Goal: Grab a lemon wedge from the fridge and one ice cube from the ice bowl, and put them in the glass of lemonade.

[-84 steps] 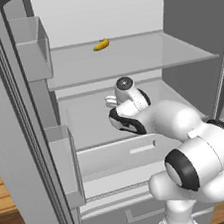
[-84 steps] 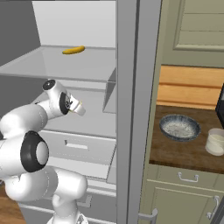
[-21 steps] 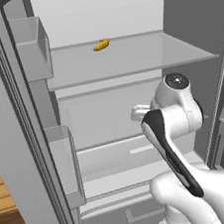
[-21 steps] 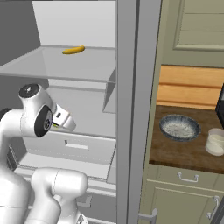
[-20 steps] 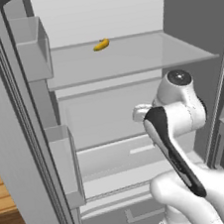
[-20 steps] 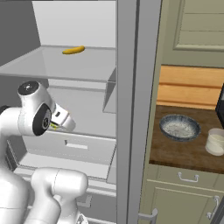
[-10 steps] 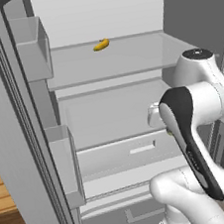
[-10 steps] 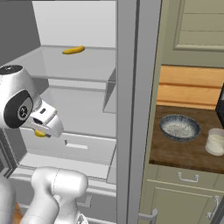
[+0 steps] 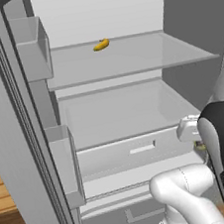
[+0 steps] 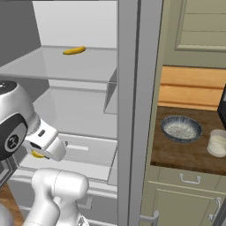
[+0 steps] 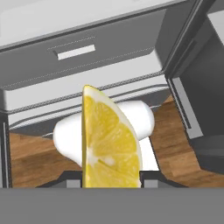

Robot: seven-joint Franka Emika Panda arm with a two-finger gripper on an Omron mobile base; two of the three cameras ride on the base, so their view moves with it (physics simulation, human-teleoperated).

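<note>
Fridge (image 9: 118,108) stands open, one small yellow item (image 9: 101,45) lying on its upper shelf (image 9: 127,59). Hand (image 11: 111,183), low before the drawers, is clamped on the lemon wedge (image 11: 109,144), cut face toward the camera. Right of the fridge, on the tabletop (image 10: 185,154): ice bowl (image 10: 181,128), then glass of lemonade (image 10: 217,142) just beside it.

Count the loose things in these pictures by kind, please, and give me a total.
Lemon wedges: 1
Bananas: 1
Bowls: 1
Glasses: 1
Total: 4
</note>
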